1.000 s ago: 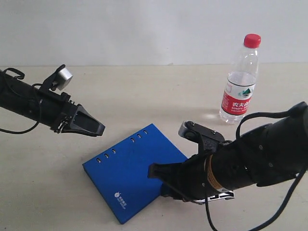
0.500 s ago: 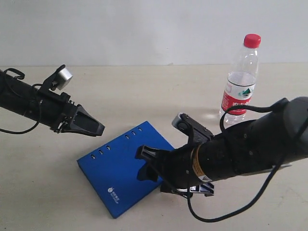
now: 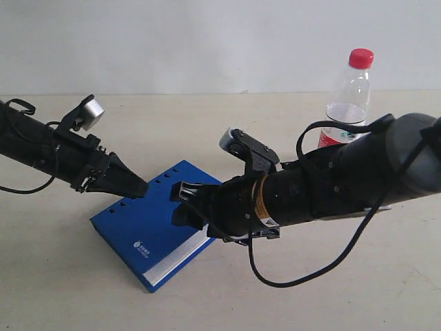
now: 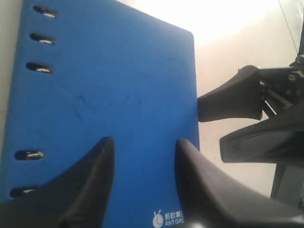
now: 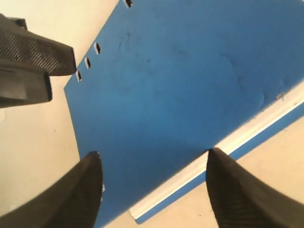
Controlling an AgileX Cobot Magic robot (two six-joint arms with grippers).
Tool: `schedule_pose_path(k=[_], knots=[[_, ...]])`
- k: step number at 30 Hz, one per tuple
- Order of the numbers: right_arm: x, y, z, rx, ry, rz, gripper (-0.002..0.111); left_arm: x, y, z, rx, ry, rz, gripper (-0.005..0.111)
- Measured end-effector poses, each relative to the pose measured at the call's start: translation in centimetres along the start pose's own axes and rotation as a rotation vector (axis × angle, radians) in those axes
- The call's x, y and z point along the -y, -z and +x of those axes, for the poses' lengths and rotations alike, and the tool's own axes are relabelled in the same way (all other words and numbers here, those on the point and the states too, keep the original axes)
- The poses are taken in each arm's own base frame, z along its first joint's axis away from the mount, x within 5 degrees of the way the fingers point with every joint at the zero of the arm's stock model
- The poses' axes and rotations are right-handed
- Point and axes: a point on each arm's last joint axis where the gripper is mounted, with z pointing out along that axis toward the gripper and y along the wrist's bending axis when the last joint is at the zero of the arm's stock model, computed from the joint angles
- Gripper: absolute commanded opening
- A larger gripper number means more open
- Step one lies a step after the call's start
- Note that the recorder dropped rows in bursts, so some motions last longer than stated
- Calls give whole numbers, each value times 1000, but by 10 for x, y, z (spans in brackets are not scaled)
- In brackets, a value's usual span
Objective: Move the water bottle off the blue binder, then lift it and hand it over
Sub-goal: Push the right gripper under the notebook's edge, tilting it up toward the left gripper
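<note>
The water bottle (image 3: 348,96), clear with a red cap, stands upright on the table at the back right, off the blue binder (image 3: 141,224). My right arm partly hides its label. The binder lies flat at the front centre, its white page edge turned toward the right arm. My left gripper (image 3: 140,186) (image 4: 144,141) hovers open over the binder (image 4: 118,71) near its holed edge. My right gripper (image 3: 185,203) (image 5: 153,152) stands open over the binder's (image 5: 190,71) page edge, holding nothing. Each wrist view shows the other gripper: the right one (image 4: 211,122), the left one (image 5: 61,75).
The bare beige table (image 3: 207,131) runs back to a white wall. A black cable (image 3: 303,272) loops under the right arm onto the table. The two grippers face each other closely over the binder.
The right arm swept left across the table and its jaws spread wider. The binder slid left and turned, its page edge now showing. The left arm barely moved; the bottle stayed.
</note>
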Motion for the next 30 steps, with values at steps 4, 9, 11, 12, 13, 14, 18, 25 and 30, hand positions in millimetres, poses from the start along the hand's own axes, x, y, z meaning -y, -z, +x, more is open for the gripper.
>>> schedule_pose_path(k=[4,9,11,12,13,14,18,25,30], knots=[[-1,0,0,-2,37,-6,56,0,0,0,-5,-2,3,39],[-3,0,-1,8,83,-32,45,3,0,2,-26,4,31,39],[-5,0,-1,19,98,-54,38,4,1,4,-41,1,40,39],[-6,0,-2,26,99,-64,34,4,1,4,-41,3,42,39],[-6,0,-3,35,107,-69,31,4,1,4,-43,2,41,39],[-7,0,-4,45,104,-73,29,4,1,4,-43,2,41,39],[-8,1,-8,93,112,-79,26,4,1,4,-45,1,41,39],[-11,2,-14,162,98,-119,26,7,1,5,-52,3,73,39],[-12,2,-17,194,75,-129,26,9,1,4,-44,8,89,39]])
